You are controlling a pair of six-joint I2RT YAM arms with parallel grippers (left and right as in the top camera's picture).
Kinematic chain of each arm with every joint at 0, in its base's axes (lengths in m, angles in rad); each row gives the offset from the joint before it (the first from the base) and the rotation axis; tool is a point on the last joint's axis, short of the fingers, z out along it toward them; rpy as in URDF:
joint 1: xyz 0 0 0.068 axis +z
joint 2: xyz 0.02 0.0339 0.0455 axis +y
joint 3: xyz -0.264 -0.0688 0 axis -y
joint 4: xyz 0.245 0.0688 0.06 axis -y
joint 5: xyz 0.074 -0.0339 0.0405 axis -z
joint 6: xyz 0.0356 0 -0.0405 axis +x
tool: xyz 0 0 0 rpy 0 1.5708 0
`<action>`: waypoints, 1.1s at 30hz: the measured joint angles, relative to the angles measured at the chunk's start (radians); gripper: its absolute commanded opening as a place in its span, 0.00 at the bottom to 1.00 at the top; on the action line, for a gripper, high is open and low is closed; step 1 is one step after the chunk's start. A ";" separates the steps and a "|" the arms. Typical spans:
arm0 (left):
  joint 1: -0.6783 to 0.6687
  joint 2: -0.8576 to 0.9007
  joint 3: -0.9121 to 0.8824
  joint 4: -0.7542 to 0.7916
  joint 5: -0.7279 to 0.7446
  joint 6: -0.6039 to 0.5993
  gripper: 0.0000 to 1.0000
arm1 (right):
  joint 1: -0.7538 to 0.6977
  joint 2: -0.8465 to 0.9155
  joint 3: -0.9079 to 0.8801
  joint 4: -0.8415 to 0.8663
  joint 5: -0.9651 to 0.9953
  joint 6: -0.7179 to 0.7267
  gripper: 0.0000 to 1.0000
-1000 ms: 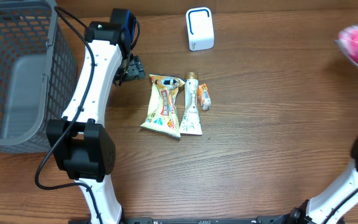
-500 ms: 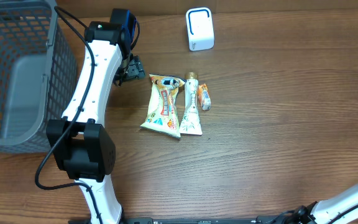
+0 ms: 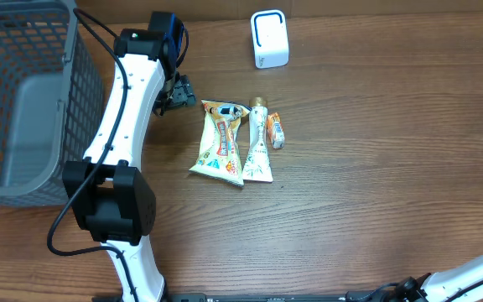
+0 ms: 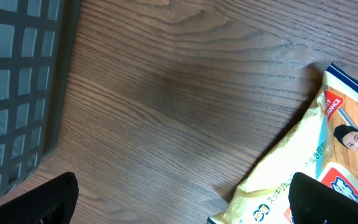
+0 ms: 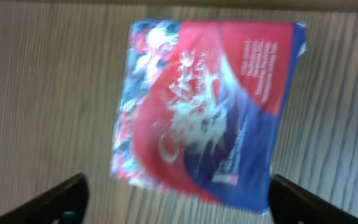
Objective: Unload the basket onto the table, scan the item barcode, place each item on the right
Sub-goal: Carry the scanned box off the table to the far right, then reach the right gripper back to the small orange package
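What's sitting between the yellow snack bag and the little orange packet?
The white gold-capped tube, lying beside the bag and packet; overhead view shows it.

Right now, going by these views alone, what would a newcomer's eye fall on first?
A blurred red and blue packet fills the right wrist view, seen against wood grain inside the wide-open right tool, touching neither finger. From overhead, a yellow snack bag, a pale tube and a small orange pack lie side by side mid-table. A white scanner sits beyond them near the top edge, and a grey mesh basket at the far left.
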 measured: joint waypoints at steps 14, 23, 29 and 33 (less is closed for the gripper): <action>0.000 0.000 0.000 0.000 0.000 0.000 1.00 | 0.048 -0.214 0.286 -0.077 -0.480 -0.027 1.00; 0.000 0.000 0.000 0.000 0.000 0.000 1.00 | 0.339 -0.314 0.305 -0.110 -0.752 -0.027 1.00; 0.000 0.000 0.000 0.000 0.000 0.000 1.00 | 0.617 -0.303 0.304 -0.159 -0.795 -0.091 1.00; 0.000 0.000 0.000 0.000 0.000 0.000 1.00 | 0.795 -0.303 0.300 -0.196 -0.775 -0.140 1.00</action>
